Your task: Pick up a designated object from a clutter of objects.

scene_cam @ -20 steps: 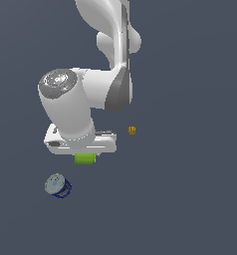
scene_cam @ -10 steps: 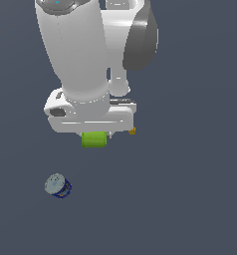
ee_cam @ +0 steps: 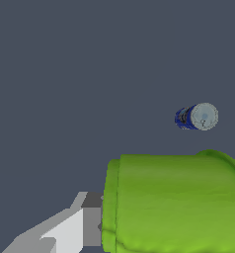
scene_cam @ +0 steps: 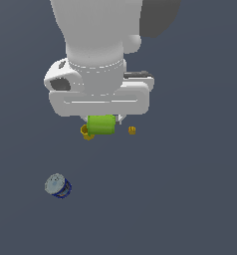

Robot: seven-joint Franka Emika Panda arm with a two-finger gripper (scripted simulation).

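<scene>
We see our gripper (scene_cam: 101, 122) closed around the lime-green block (scene_cam: 101, 125), mid-frame, blue can (scene_cam: 58, 186) lower left.

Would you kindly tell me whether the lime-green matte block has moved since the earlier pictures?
Yes. In the exterior view the lime-green matte block has moved up the picture, away from the blue can with a grey top, which has stayed put.

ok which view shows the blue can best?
The exterior view: the blue can lies whole and alone on the floor, grey top and blue side both clear. The wrist view shows the can too, beyond the lime-green block.
</scene>
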